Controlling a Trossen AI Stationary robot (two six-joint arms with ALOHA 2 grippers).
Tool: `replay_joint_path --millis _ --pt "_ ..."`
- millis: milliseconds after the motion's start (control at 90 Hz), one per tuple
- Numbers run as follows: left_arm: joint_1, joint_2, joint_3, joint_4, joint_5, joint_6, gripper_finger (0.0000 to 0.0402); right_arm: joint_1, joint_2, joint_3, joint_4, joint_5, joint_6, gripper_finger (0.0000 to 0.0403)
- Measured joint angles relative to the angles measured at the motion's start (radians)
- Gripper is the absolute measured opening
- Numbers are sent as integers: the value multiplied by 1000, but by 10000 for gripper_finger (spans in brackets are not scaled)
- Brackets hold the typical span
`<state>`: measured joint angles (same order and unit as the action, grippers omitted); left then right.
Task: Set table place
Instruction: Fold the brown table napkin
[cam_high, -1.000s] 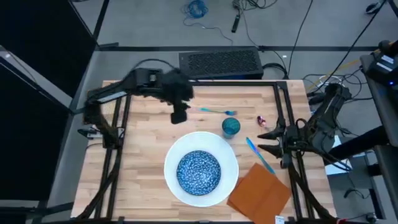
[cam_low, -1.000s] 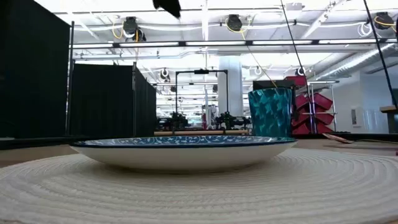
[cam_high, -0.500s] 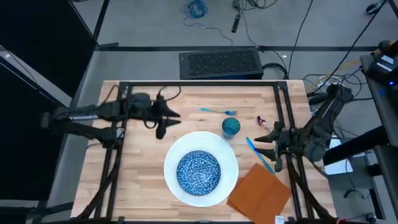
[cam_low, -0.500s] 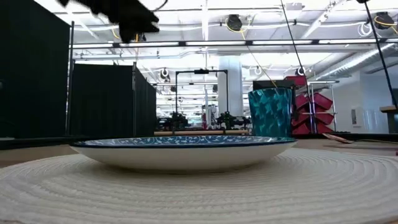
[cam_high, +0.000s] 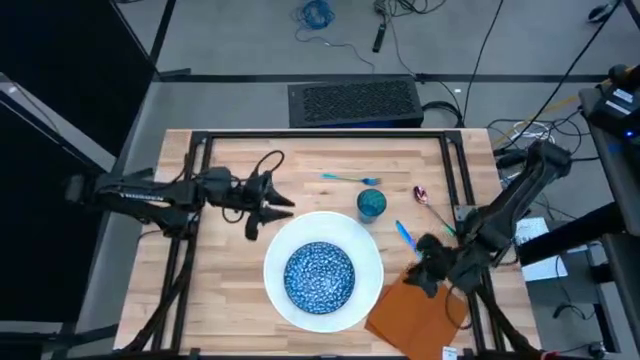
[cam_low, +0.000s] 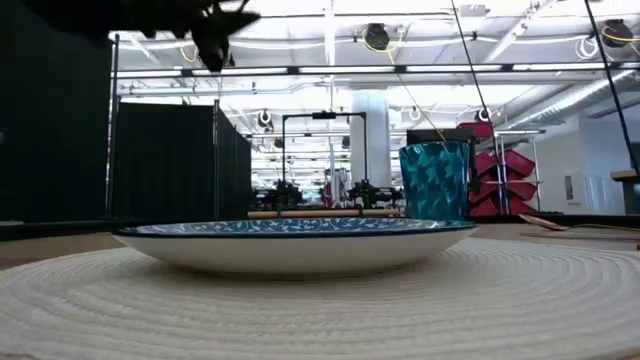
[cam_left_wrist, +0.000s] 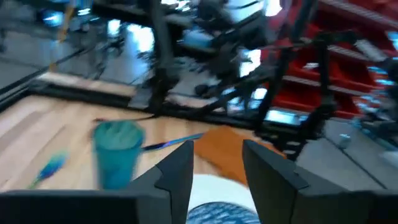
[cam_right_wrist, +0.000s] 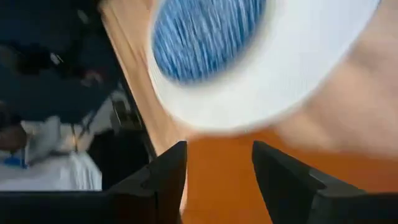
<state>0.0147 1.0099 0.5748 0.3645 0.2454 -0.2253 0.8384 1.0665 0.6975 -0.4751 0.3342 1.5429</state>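
The bench (cam_high: 230, 260) is a light-wood plank top inside a thin black frame, standing on a grey floor with loose cables at the top of the high view and a dark perforated box just beyond the bench's far edge. In the low view the room behind is a bright hall with black curtain panels on the left, ceiling trusses and red racks at right. No writing can be read anywhere.

At lower centre of the high view sits the white placemat (cam_high: 368, 262) with the blue speckled plate (cam_high: 319, 277) in its middle. The teal cup (cam_high: 371, 204) stands upright just above and to the right of the plate. A knife (cam_high: 404, 236) lies right of the plate, long axis running diagonally from upper left to lower right. A fork (cam_high: 347, 179) lies above the cup, long axis nearly level (handle to the left). The orange napkin (cam_high: 405, 315) lies at lower right, turned diamond-wise, touching the placemat's rim.

The left tool (cam_high: 268, 210) hovers at centre left, pointing right toward the plate, its fingers (cam_left_wrist: 180, 165) spread with nothing between them. The right tool (cam_high: 428, 270) is over the napkin's upper corner, fingers (cam_right_wrist: 163, 171) likewise apart and empty.
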Motion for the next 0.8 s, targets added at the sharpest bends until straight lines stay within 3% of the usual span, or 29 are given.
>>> replay_joint_path --millis 133,222,289,478,800 --pt "-81 68 1 20 -73 -8 122 11 47 0 25 -70 98 169" --pt "-121 118 21 27 -130 -14 122 31 69 0 24 -99 249 169" --pt "-138 155 38 27 -134 -2 122 51 95 0 28 -136 400 169" --pt "-160 226 77 26 -133 22 122 135 185 26 34 -187 633 169" --pt "-207 232 82 24 -123 22 122 168 323 101 31 -210 692 169"
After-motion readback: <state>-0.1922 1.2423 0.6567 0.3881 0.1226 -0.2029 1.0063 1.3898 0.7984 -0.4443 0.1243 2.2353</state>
